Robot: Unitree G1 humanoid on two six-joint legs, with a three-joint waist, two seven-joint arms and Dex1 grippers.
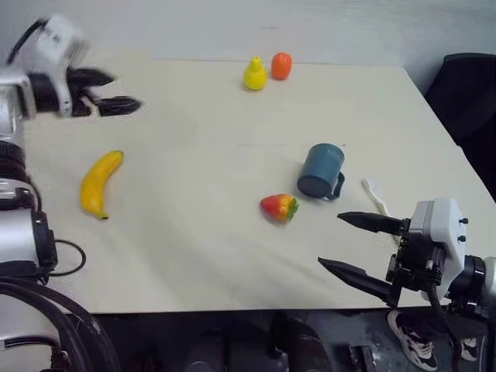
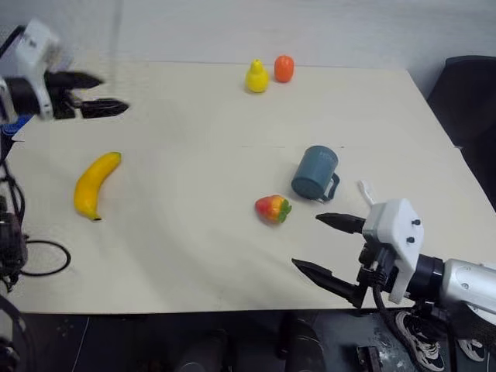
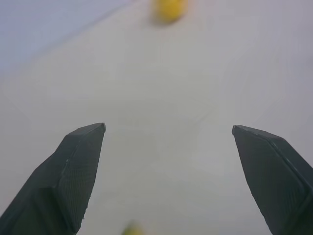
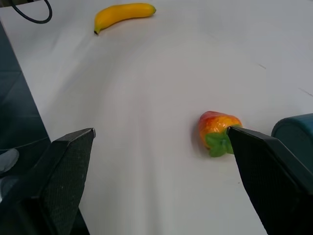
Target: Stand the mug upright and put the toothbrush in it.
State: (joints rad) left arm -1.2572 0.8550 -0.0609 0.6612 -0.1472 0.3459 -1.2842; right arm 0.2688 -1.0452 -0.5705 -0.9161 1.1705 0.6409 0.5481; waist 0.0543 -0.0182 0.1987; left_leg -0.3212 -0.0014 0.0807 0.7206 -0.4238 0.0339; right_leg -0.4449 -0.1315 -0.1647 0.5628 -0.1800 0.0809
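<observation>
Right gripper sits nearest, at the table's near right edge, its two black fingers spread wide with nothing between them, pointing left across the tabletop. In the right wrist view the fingers frame the strawberry, and a sliver of the mug's blue wall shows beside it.

Table: pale cream top, bare along the near edge.

Toothbrush: white, lying flat near the right edge, just beyond the right gripper's upper finger and just right of the mug. Its near end is hidden behind the gripper body. It is not in the mug.

Strawberry: red with a green cap, lying just left of and slightly nearer than the mug, close but apart.

Mug: dark slate-blue, right of centre. It appears tipped, its closed blue end towards the camera, handle on its near-right side. Whether it rests fully on its side, cannot tell.

Banana: yellow, lying on the left side, well apart from the mug.

Left gripper: raised over the far left of the table, fingers apart and empty; the left wrist view shows them standing wide over bare tabletop.

Far edge, centre: yellow pear and orange fruit, side by side, about touching.
</observation>
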